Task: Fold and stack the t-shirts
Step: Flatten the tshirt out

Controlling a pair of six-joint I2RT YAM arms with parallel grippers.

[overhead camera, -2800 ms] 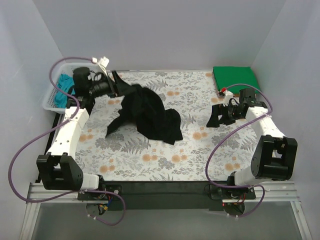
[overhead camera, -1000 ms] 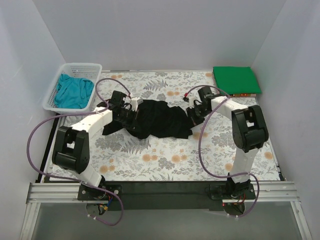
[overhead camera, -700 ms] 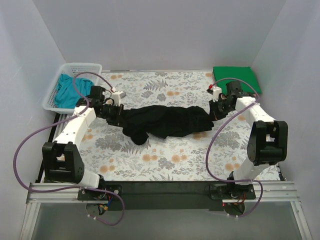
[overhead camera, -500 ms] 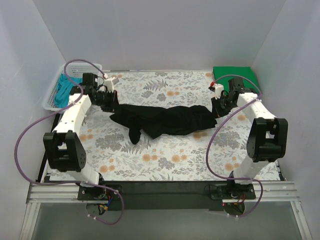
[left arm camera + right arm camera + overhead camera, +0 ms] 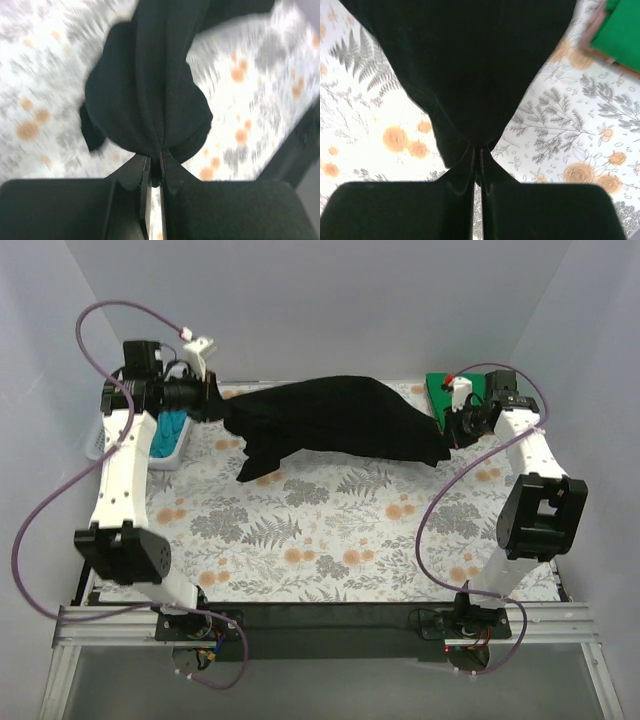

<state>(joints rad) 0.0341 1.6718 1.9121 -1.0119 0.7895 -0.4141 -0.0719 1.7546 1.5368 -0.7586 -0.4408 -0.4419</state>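
Black t-shirt (image 5: pixel 340 420): in the upper middle of the top view, pulled out long between the two arms. Most of it hangs in the air above the flowery table (image 5: pixel 330 540).
Left gripper (image 5: pixel 215 400): at the upper left of the top view. Its fingers are pressed together and pinch the left end of the black t-shirt.
Right gripper (image 5: pixel 452 426): at the upper right. Its fingers are pressed together and pinch the right end of the black t-shirt.
Droopy bit: a floppy piece hangs down at the shirt's lower left. It may be a sleeve, but the left wrist view is too blurry to be sure.
Green t-shirt (image 5: pixel 436 388): folded flat in the top right corner of the table, just beside the right gripper.
Teal t-shirt (image 5: pixel 173 426): bunched up in the white basket (image 5: pixel 93 443) at the upper left, partly hidden by the left arm.
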